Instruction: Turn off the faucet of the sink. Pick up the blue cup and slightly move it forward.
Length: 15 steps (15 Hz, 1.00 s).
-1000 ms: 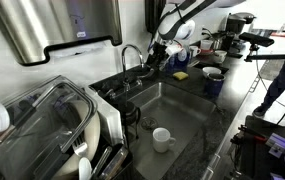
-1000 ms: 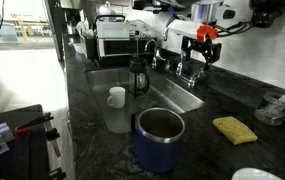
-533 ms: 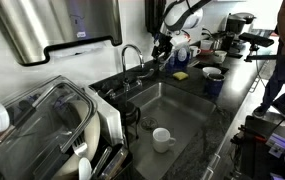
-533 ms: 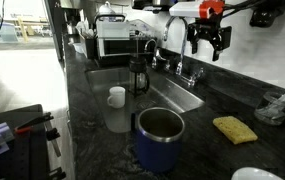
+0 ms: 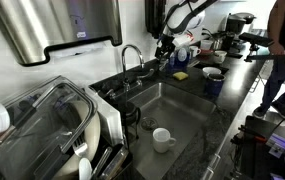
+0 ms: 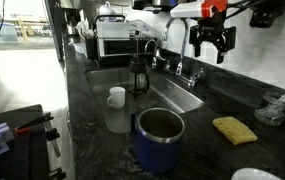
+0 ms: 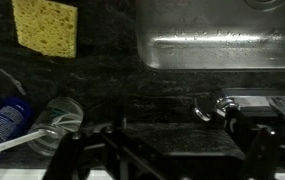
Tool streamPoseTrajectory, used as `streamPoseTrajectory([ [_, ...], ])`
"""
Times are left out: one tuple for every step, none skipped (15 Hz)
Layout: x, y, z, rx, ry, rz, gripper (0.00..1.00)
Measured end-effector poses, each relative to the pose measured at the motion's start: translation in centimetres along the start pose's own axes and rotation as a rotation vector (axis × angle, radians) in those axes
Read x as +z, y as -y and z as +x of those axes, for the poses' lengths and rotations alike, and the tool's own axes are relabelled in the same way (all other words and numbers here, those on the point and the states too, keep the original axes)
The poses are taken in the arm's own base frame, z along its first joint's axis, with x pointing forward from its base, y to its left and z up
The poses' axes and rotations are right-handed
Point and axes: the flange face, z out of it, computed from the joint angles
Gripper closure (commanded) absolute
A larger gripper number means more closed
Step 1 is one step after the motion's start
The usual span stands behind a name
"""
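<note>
The blue cup [image 6: 160, 140] stands upright and empty on the dark counter at the front; in an exterior view it [image 5: 213, 82] sits beyond the sink. The curved faucet [image 5: 132, 58] rises behind the sink [image 5: 172, 105], and its base shows in an exterior view [image 6: 182, 70]. My gripper [image 6: 211, 55] hangs open and empty above the counter, just beside the faucet and above it. In the wrist view my gripper [image 7: 167, 150] is open, with a chrome faucet handle [image 7: 218, 104] near its right finger below. No water stream is visible.
A yellow sponge [image 6: 235, 129] lies on the counter, also in the wrist view [image 7: 45, 25]. A white mug [image 5: 162, 138] sits in the sink. A French press [image 6: 139, 72] stands in the sink too. A dish rack [image 5: 52, 125] is nearby.
My gripper has lifted up from the faucet handles and shifted sideways away from the spout. It stays open. The blue cup has not moved.
</note>
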Motion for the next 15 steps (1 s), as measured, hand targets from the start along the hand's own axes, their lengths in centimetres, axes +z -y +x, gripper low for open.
streamPoseTrajectory([
  [-0.4,-0.5,-0.5,0.005,0.002,-0.018,0.00],
  [-0.9,-1.0,-1.2,0.013,0.005,-0.034,0.00],
  [-1.4,-1.4,-1.9,0.025,0.010,-0.044,0.00],
  [-1.9,-1.7,-2.8,0.043,0.020,-0.043,0.00],
  [-2.3,-1.9,-3.7,0.073,0.038,-0.027,0.00],
  [-2.6,-1.9,-4.7,0.103,0.064,-0.006,0.00],
  [-3.0,-1.8,-5.5,0.127,0.086,0.012,0.00],
  [-3.3,-1.6,-6.2,0.138,0.096,0.028,0.00],
  [-3.6,-1.3,-6.8,0.142,0.099,0.038,0.00],
  [-3.7,-1.2,-7.2,0.144,0.101,0.042,0.00],
  [-3.8,-1.1,-7.4,0.144,0.102,0.044,0.00],
  [-3.9,-1.1,-7.6,0.144,0.103,0.045,0.00],
  [-3.9,-1.1,-7.6,0.144,0.104,0.045,0.00],
  [-3.8,-1.1,-7.6,0.144,0.104,0.045,0.00],
  [-3.8,-1.1,-7.6,0.145,0.105,0.045,0.00],
])
